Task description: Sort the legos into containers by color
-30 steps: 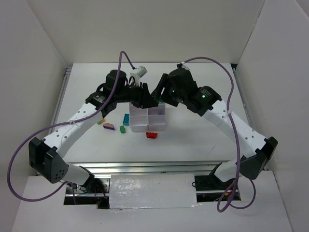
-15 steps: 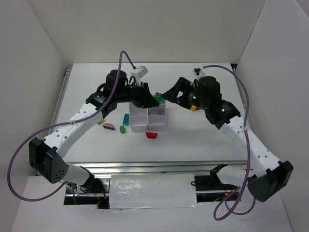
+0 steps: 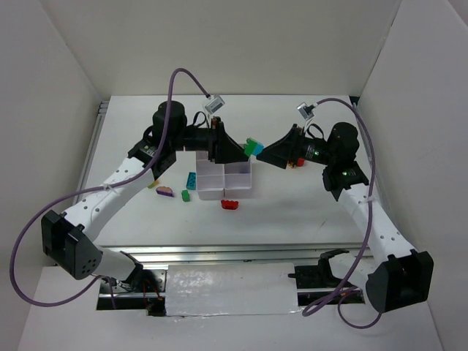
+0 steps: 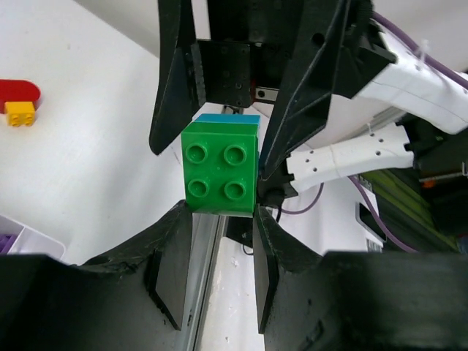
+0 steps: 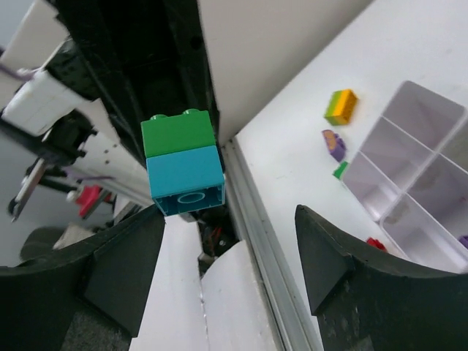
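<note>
A green brick (image 4: 219, 167) stacked on a teal-blue brick (image 5: 185, 179) is pinched at the fingertips of my left gripper (image 4: 219, 216). It is held in the air above the back right corner of the white six-compartment container (image 3: 224, 191). The stack (image 3: 254, 147) also shows in the top view. My right gripper (image 5: 228, 212) is wide open and empty, facing the stack from the right, its fingers apart from it. In the top view the left gripper (image 3: 243, 152) and right gripper (image 3: 268, 155) point at each other.
Loose bricks lie on the white table: red (image 3: 230, 204) in front of the container, green (image 3: 186, 195), teal-blue (image 3: 191, 180), purple-pink (image 3: 165, 191) and yellow (image 3: 153, 183) to its left. A red-and-yellow brick (image 4: 18, 99) lies to the right. White walls enclose the table.
My right gripper has turned to point at the stack and is starting to close to take it. The green and teal stack stays in my left gripper, now in plain view.
</note>
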Motion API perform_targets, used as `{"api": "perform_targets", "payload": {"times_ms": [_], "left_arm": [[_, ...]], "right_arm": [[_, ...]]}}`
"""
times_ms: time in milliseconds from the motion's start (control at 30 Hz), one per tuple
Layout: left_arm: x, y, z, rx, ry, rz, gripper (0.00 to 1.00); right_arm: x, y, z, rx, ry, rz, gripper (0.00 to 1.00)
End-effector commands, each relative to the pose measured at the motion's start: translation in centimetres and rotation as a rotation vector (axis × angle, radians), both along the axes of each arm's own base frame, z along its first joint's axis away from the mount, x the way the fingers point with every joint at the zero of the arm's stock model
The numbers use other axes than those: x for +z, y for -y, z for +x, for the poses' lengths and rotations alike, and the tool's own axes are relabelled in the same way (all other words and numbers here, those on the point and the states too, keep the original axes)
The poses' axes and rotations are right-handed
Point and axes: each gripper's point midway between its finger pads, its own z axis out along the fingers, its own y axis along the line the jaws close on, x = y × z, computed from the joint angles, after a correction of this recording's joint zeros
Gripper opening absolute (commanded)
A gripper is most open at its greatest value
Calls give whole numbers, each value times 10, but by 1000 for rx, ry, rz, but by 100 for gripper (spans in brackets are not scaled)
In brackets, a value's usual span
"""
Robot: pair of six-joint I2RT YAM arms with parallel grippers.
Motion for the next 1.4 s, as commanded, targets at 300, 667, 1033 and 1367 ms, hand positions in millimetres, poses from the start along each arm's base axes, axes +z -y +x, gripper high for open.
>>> {"api": "perform_targets", "payload": {"times_ms": [300,667,1033,1367], "left_arm": [[24,0,-25,-135,69,-72,0],[20,3,-16,-122,58,-55,0],[15,-11,7,-49,66,-14,0],[-4,-22,30,21,50,32,0]], "right_arm": [[49,-5,-34,235,196,89,74],[41,-6,-28,216,185,80,23],[8,2,-21,200,147,12,0],[-4,14,-11,120,113,-42,0]]}}
